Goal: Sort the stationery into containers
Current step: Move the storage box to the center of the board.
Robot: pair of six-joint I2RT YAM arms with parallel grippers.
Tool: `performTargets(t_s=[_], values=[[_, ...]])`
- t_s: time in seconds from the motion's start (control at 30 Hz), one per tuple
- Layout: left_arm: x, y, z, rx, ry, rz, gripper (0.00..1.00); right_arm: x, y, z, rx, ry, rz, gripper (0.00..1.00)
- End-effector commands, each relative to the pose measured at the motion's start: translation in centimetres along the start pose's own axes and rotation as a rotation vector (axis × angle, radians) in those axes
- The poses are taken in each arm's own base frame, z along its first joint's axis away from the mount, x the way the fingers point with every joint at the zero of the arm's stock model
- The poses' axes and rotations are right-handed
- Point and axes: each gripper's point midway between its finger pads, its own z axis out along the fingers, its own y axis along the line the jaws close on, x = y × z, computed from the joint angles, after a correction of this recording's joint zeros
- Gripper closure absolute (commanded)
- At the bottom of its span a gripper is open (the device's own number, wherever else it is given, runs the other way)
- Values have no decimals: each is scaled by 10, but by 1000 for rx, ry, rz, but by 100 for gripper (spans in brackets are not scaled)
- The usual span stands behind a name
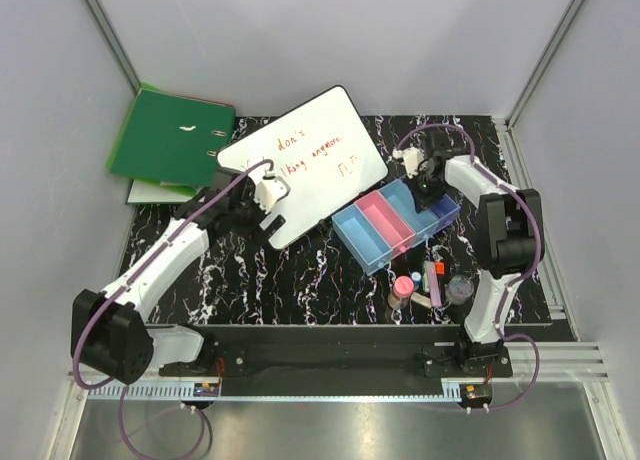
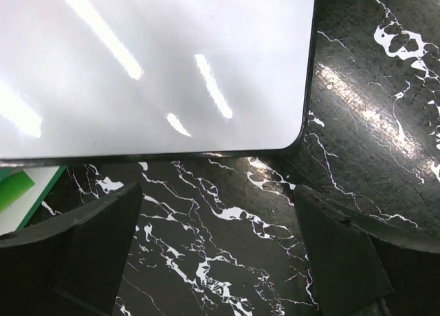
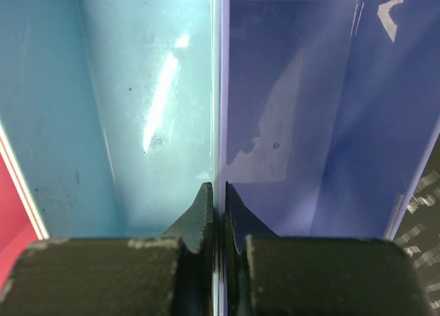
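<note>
Arms: two.

**Containers.** One row of bins [image 1: 392,223] with four joined compartments sits on the black marbled table [image 1: 280,280], right of centre. It runs from near-left to far-right:
- first light blue bin [image 1: 358,240]
- pink bin [image 1: 388,222]
- second light blue bin [image 1: 412,206]
- purple bin [image 1: 447,212]

**Stationery.** One loose cluster lies on the table just on the near side of the row. It is apart from the row and beside the right arm's lower link. Countable from the top view:
- one pink-capped cylinder [image 1: 403,284], upright
- one clear round pot [image 1: 460,289]
- one red-and-black marker [image 1: 436,273], with something green alongside
- one small pink bar [image 1: 424,300]

The other pieces are too small to separate, so no total is taken.

**Right gripper** [image 3: 218,199]: it is down on the far-right end of the row [image 1: 430,185] and clenched. Its two fingertips [image 3: 205,209] pinch the thin wall shared by the second light blue bin [image 3: 137,123] and the purple bin [image 3: 330,123], one finger in each. A sliver of the pink bin [image 3: 10,240] shows at the left edge.

**Left gripper** [image 2: 216,199]: it is released, with the fingers [image 2: 103,233] spread wide and only table [image 2: 227,261] between them. It hangs low [image 1: 272,195] at the near corner of the whiteboard [image 2: 151,69].

**Other.** One whiteboard [image 1: 305,160] with red writing lies centre-left. One green ring binder [image 1: 170,135] lies in the far-left corner.
</note>
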Motion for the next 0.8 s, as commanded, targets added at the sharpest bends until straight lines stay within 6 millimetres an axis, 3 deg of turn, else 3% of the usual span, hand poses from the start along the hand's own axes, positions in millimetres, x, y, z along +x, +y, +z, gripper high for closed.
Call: performTargets(t_s=[0.0,0.2,0.33,0.43,0.47,0.77], values=[[-28,11,0,-26,-54,53,1,32,-39,-8,110,65,1,100],[-46,-2,17,42,-58,6,1,45,-69,-18,160,67,25,100],[-56,-16,42,82,-24,13,1,59,-94,-22,195,80,69,100],[-64,-41,55,133,-23,118,1,62,-104,-23,212,78,79,100],[-70,-58,57,173,-33,172,1,63,-107,-25,216,76,89,100],[-78,-122,84,259,-8,486,1,55,-127,-32,254,51,107,100]])
